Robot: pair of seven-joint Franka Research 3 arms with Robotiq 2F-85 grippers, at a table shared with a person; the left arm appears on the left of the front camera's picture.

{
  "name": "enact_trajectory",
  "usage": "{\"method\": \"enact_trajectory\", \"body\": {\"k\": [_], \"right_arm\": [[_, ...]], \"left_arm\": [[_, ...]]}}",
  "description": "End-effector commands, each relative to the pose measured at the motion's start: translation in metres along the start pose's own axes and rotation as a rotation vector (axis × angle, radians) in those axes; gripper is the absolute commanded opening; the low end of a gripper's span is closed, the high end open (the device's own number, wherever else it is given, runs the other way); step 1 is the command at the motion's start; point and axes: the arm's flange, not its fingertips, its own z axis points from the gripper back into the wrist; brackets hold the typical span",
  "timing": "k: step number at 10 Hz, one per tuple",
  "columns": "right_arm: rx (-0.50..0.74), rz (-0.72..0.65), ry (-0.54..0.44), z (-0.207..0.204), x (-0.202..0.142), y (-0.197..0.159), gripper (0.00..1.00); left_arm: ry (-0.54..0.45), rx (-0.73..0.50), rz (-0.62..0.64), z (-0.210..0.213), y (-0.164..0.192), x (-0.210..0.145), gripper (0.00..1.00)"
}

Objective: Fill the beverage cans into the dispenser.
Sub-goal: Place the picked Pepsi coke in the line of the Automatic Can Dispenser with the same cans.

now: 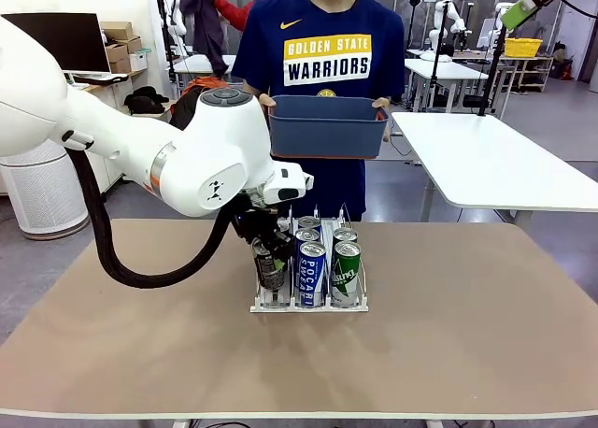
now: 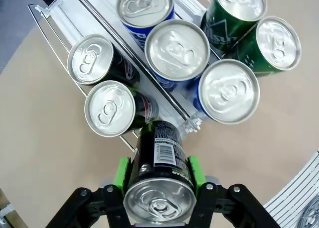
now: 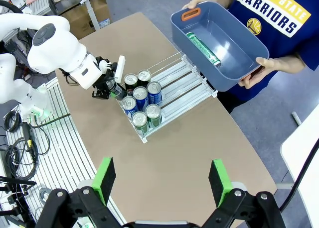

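The left gripper (image 2: 158, 172) is clamped on a slim black metal drink can (image 2: 160, 153) with a barcode panel, its green pads (image 2: 121, 172) pressed to the can's two sides. The can's long axis runs along the fingers, with the silver top towards the wrist. Its base points down at the front end of the left lane of the low clear-and-white three-lane dispenser (image 1: 308, 307), which stands mid-way on the tan table (image 1: 448, 344). From the front the can is nearly upright, leaning a little. Its base is hidden by its own body, so I cannot tell whether it rests on the lane floor.

Seven cans stand upright in the rack, silver tops up: two black cans (image 2: 109, 108) in the left lane, three blue-and-white cans (image 2: 177, 51) in the middle, and two green cans (image 2: 276, 44) on the right. In the front view the left wrist hides the black pair. In the left wrist view the rack's far end is cut off at the top edge.

The right gripper (image 3: 162, 180) hangs high above the table with its jaws spread wide and nothing between them. At the far side a person's hands (image 3: 271, 64) hold a dark blue rectangular plastic bin (image 3: 234, 44). One green can on its side (image 3: 203, 49) lies in it, long axis along the bin's length.
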Motion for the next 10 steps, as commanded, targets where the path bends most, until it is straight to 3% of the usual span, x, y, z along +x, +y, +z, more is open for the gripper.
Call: {"method": "enact_trajectory", "body": {"k": [1, 10], "right_arm": [[0.001, 0.000, 0.000, 0.000, 0.000, 0.000, 1.00], [0.001, 0.000, 0.000, 0.000, 0.000, 0.000, 1.00]], "left_arm": [[-0.055, 0.045, 0.027, -0.011, 0.016, 0.017, 0.58], [0.093, -0.063, 0.016, -0.046, 0.008, 0.020, 0.58]]}}
